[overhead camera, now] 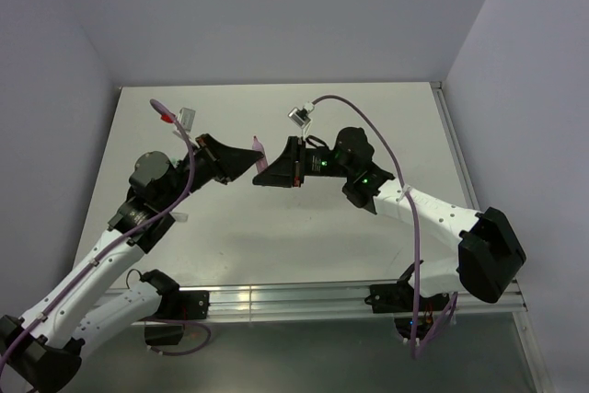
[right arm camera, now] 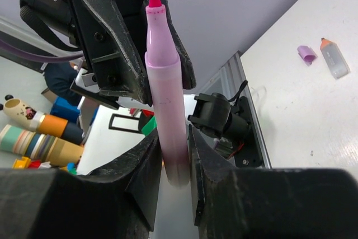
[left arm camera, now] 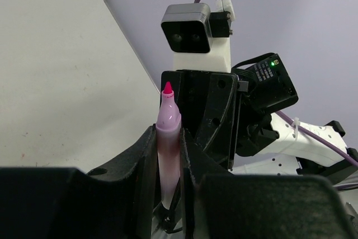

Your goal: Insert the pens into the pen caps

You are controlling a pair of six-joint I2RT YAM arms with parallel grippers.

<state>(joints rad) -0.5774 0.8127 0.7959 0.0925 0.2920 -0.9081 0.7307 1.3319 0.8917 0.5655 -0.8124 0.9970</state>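
A pink pen with a bare magenta tip is held above the table's middle, where my two grippers meet. My left gripper is shut on its barrel, tip pointing up. My right gripper is part open around the same pen's lower end. In the top view the left gripper and right gripper face each other tip to tip. A purple-pink cap and a pale pen with an orange tip lie side by side on the table. The mint-green pen and the other caps are out of view.
The white table is walled at the back and both sides. A metal rail runs along its near edge. The right arm's camera faces the left wrist view. Coloured clutter lies beyond the table.
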